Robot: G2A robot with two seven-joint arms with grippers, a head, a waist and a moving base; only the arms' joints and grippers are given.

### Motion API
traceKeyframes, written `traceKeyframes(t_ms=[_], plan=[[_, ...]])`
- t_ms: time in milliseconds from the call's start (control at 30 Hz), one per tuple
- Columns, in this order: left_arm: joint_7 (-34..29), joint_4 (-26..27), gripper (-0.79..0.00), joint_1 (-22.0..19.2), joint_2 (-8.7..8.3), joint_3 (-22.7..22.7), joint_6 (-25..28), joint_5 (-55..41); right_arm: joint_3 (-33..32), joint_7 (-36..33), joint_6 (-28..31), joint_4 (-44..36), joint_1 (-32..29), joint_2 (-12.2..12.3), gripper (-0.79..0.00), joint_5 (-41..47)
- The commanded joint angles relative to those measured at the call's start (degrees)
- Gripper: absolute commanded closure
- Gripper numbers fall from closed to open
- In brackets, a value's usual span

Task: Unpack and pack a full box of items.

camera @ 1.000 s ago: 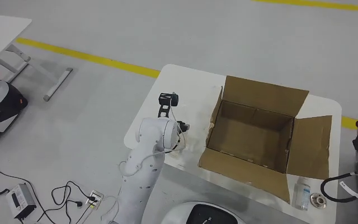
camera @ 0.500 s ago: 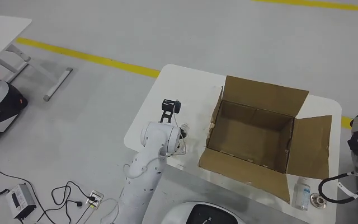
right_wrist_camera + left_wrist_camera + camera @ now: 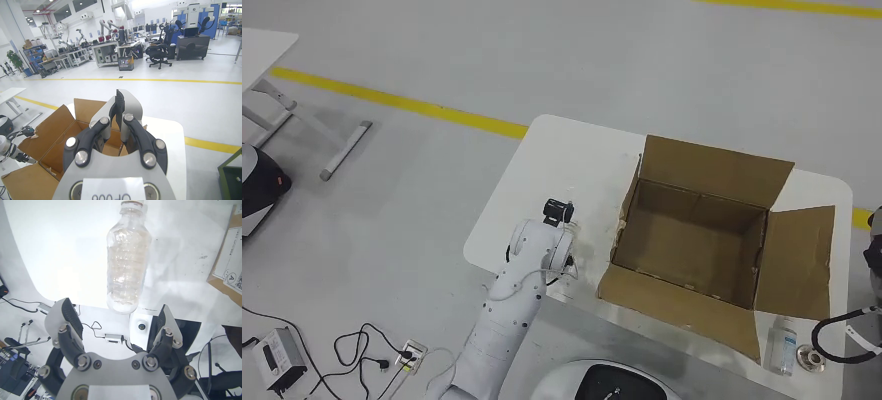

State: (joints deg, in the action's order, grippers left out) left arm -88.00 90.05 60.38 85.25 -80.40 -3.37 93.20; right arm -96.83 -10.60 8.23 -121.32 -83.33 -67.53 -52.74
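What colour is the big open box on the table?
The box is plain brown cardboard. It shows best in the top view.

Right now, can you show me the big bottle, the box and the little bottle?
big bottle (image 3: 126,262): left wrist view, its ribbed middle.
box (image 3: 717,170): top view, its far flap.
little bottle (image 3: 783,345): top view, its body.

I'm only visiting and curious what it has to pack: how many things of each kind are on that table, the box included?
Cardboard box: 1
Clear plastic bottles: 2, one on each side of the box
Small round object: 1
Total: 4
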Motion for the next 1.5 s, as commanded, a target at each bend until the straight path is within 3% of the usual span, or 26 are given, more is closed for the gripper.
traceKeyframes(t_ms=[0, 567, 633, 767, 933, 1067, 1200, 1467], plan=[[0.0, -1.9, -0.785, -0.9, 0.06, 0.5, -0.8, 2.3, 0.0, 0.0, 0.0, 0.0, 0.0, 0.0, 0.000, 0.0], [1.0, -14.4, -0.785, -7.3, 0.12, -2.9, -1.5, -7.6, 0.0, 0.0, 0.0, 0.0, 0.0, 0.0, 0.000, 0.0], [1.7, -15.2, -0.785, -7.8, 0.01, -2.9, -1.1, -7.4, 0.0, 0.0, 0.0, 0.0, 0.0, 0.0, 0.000, 0.0], [2.6, -16.7, -0.714, -8.2, -0.09, -2.8, -0.9, -8.0, 0.0, 0.0, 0.0, 0.0, 0.0, 0.0, 0.000, 0.0], [3.7, -18.8, -0.742, -8.8, -0.21, -2.5, -1.0, -8.2, 0.0, 0.0, 0.0, 0.0, 0.0, 0.0, 0.000, 0.0], [4.2, -20.3, -0.711, -9.4, -0.33, -2.4, -1.0, -8.6, 0.0, 0.0, 0.0, 0.0, 0.0, 0.0, 0.000, 0.0], [4.9, -21.6, -0.785, -9.8, -0.48, -2.4, -0.9, -9.0, 0.0, 0.0, 0.0, 0.0, 0.0, 0.0, 0.000, 0.0], [5.6, -24.0, -0.742, -10.8, -0.79, -2.4, -0.4, -9.7, 0.0, 0.0, 0.0, 0.0, 0.0, 0.0, 0.000, 0.0]])
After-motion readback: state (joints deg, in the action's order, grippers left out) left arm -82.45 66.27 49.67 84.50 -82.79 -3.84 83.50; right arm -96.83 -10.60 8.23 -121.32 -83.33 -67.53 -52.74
